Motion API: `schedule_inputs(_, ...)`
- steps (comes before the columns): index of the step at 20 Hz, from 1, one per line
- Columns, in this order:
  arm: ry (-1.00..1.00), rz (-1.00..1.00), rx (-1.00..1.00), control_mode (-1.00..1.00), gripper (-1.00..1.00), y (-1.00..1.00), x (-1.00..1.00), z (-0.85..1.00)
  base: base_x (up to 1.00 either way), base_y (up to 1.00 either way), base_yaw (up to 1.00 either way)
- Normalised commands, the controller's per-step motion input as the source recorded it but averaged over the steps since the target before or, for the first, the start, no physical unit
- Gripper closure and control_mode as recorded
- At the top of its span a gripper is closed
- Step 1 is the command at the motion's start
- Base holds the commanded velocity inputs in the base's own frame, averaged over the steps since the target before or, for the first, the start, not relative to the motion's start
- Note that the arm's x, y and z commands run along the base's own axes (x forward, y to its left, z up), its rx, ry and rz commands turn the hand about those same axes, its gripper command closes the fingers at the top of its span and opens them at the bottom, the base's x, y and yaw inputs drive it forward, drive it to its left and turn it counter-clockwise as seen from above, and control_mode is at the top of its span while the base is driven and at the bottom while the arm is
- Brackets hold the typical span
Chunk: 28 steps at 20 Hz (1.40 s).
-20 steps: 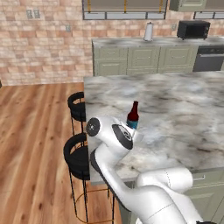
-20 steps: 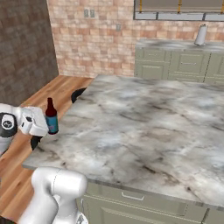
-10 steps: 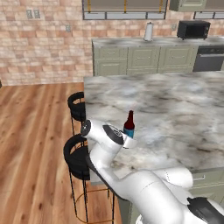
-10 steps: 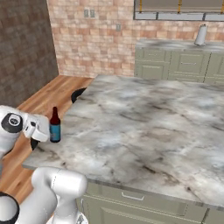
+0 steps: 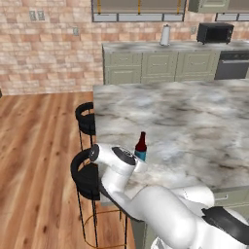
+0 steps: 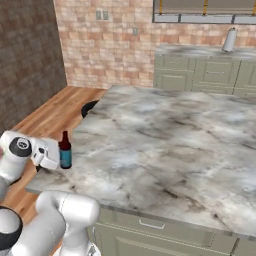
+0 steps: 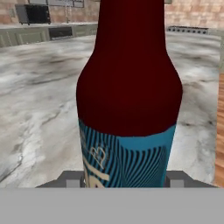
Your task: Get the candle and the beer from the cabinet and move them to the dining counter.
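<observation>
the beer bottle [image 5: 141,146] is held upright above the marbled counter [image 5: 194,121], near its edge, at the lower middle of the left base frame. the pincer [image 7: 124,180] is sitting around the bottle's base, grasping it.

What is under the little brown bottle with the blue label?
The dark red-brown glass bottle is held upright above the grey-white marbled island counter, near its corner. Its very bottom is covered by the gripper.

Black microwave [image 5: 214,33] and paper towel roll [image 5: 165,35] on the far worktop — two black stools [image 5: 86,118] below.
</observation>
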Motion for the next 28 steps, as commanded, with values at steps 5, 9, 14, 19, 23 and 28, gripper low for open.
schedule_inputs(5,-0.02,0.05,-0.01,-1.0,1.0,0.0,0.22,-0.29,0.0,0.0,0.0)
schedule_inputs(9,-0.07,0.11,-0.04,-1.0,1.0,0.0,0.11,-0.37,0.0,0.0,0.0)
schedule_inputs(14,-0.05,0.07,-0.01,-1.0,1.0,0.0,0.23,-0.29,0.0,0.0,0.0)
schedule_inputs(19,0.0,0.02,0.0,-1.0,1.0,0.02,0.27,-0.21,0.0,0.0,0.0)
schedule_inputs(23,0.0,0.0,0.0,-1.0,1.0,0.1,0.24,-0.24,0.0,0.0,0.0)
schedule_inputs(28,0.0,0.0,0.0,-1.0,1.0,0.09,0.24,-0.24,0.0,0.0,0.0)
